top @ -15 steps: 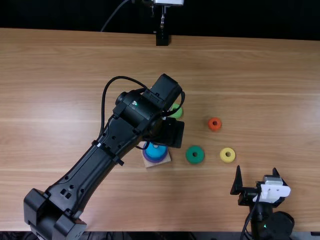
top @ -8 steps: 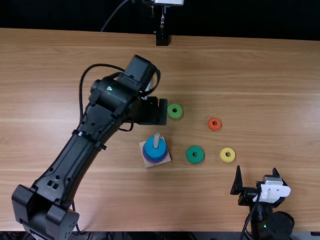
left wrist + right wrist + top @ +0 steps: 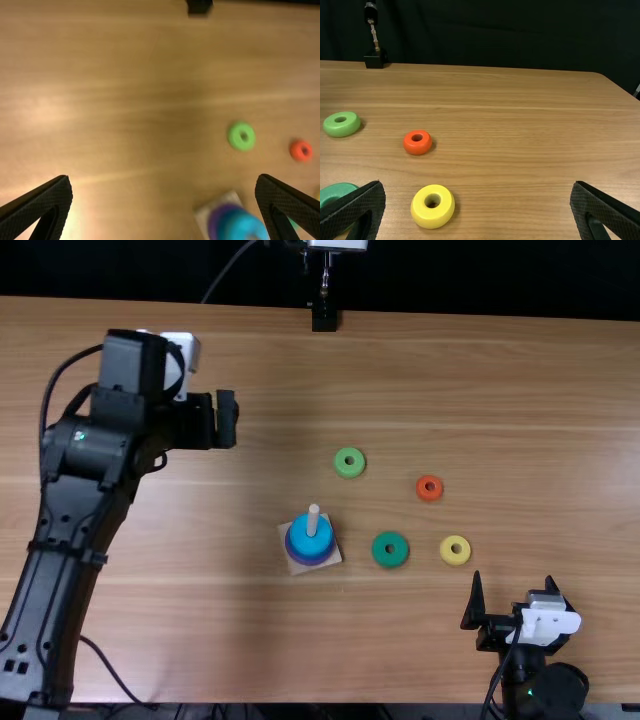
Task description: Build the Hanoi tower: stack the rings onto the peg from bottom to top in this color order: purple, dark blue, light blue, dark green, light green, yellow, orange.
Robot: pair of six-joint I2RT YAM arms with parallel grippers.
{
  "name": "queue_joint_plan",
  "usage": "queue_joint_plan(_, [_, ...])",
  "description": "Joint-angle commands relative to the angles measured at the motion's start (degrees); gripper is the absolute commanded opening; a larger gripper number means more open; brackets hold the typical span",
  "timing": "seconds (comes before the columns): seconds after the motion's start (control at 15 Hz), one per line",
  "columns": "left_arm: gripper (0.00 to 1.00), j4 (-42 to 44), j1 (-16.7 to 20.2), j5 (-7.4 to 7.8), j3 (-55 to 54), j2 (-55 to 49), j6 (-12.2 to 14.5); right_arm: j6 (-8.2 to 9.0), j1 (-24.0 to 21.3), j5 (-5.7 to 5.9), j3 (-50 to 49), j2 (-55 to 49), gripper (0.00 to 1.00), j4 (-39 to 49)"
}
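Note:
My left gripper [image 3: 224, 420] is open over the left of the table, far from the rings; its fingers stand wide apart around nothing in the left wrist view [image 3: 165, 179]. The right gripper [image 3: 513, 583] rests open at the near right, empty in the right wrist view [image 3: 478, 183]. On the wooden base [image 3: 331, 556], the purple ring [image 3: 306, 559] lies under a light blue ring [image 3: 308, 540], with the peg [image 3: 313, 520] rising through; any ring between them I cannot make out. Loose on the table are light green [image 3: 349, 474], dark green [image 3: 377, 550], orange [image 3: 421, 489] and yellow [image 3: 446, 551] rings.
A black stand [image 3: 324, 316] is at the table's far edge. The left arm extends up along the left side of the top view, with a cable beside it. Bare wood [image 3: 420, 380] lies beyond the loose rings.
The left arm has swung left, away from above the base and the light green ring, uncovering the stack. The rings and the right arm have kept their places.

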Motion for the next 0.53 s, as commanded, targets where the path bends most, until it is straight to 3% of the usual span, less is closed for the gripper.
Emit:
queue_joint_plan(0.0, [1.0, 5.0, 2.0, 0.5, -7.5, -5.0, 2.9, 0.09, -0.4, 0.8, -3.6, -0.7, 1.0, -3.8])
queue_joint_plan(0.27, [1.0, 25.9, 5.1, 0.5, -27.5, -16.5, 3.2, 0.09, -0.4, 0.8, -3.6, -0.7, 1.0, -3.8])
queue_joint_plan(0.47, [1.0, 34.8, 5.9, 0.39, -40.5, -26.8, 8.0, 0.09, -0.3, 0.8, -3.6, -0.7, 1.0, -3.8])
